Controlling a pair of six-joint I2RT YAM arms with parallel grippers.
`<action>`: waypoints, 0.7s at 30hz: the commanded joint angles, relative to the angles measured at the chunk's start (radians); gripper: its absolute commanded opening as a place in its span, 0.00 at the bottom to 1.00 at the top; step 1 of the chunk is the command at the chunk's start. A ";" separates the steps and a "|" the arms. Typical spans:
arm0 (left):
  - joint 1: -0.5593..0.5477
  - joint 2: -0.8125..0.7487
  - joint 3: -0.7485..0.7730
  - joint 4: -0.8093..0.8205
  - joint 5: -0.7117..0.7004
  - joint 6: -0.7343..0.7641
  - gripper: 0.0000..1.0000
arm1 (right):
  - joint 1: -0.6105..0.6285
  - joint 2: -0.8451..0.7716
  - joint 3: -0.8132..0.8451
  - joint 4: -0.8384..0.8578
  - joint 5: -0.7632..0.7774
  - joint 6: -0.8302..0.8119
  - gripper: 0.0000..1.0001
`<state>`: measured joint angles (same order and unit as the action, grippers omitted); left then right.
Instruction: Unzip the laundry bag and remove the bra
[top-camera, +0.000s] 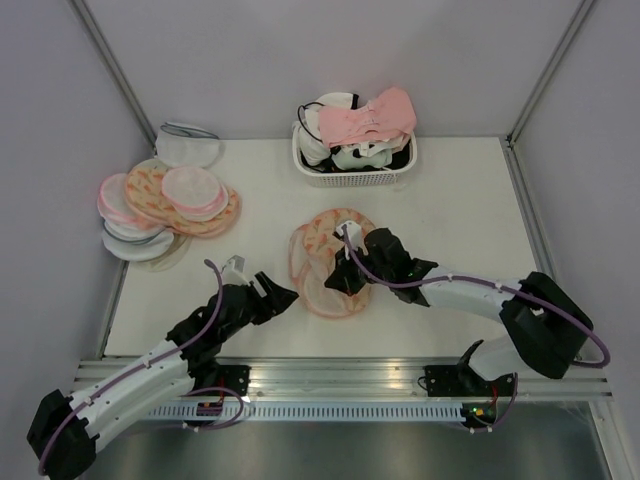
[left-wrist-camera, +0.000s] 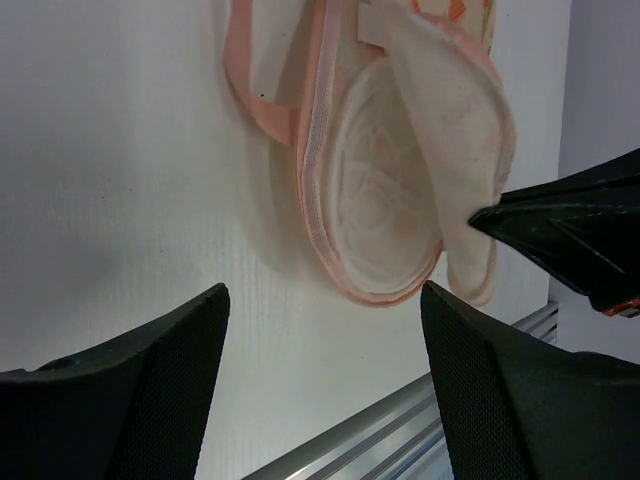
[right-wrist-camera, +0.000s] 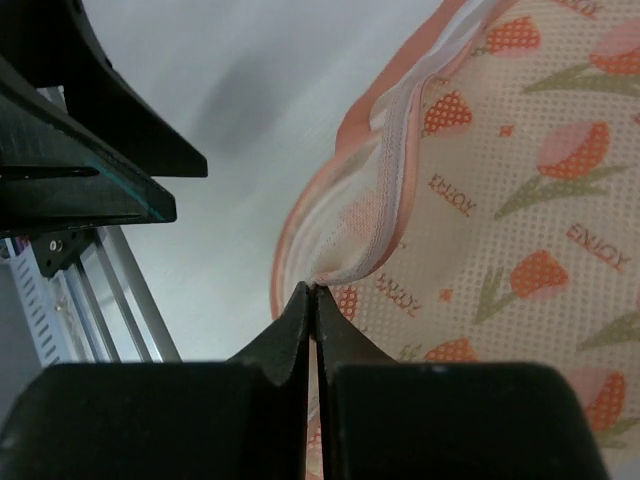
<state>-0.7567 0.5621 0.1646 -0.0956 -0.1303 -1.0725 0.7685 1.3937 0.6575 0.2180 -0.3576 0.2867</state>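
We looked down from high behind the near edge onto the whole table (top-camera: 450, 200). Our left wrist camera faced low across it, near the laundry bag (left-wrist-camera: 380, 200); our right wrist camera sat hard against its zip edge. All three shared that bag.

Low over the white table (left-wrist-camera: 120, 180), the left gripper (left-wrist-camera: 322, 300) hangs with its two black fingers spread wide and nothing between them. Just ahead lies the laundry bag (left-wrist-camera: 375, 190), pink zip edging round a pale mesh face. The right gripper (left-wrist-camera: 500, 222) (only its dark tip shows) touches the bag's lifted flap.
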 joint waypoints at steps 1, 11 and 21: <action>0.007 -0.014 0.013 -0.022 -0.026 -0.024 0.81 | 0.029 0.097 0.082 0.049 -0.098 -0.069 0.00; 0.005 -0.025 0.018 -0.035 -0.032 -0.021 0.81 | 0.031 0.079 0.082 0.018 -0.007 -0.041 0.72; 0.005 -0.108 0.027 -0.013 -0.020 0.039 0.82 | 0.031 -0.301 0.064 -0.175 0.145 0.032 0.98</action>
<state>-0.7555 0.4877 0.1646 -0.1329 -0.1478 -1.0718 0.8001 1.1946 0.7113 0.1268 -0.3019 0.2928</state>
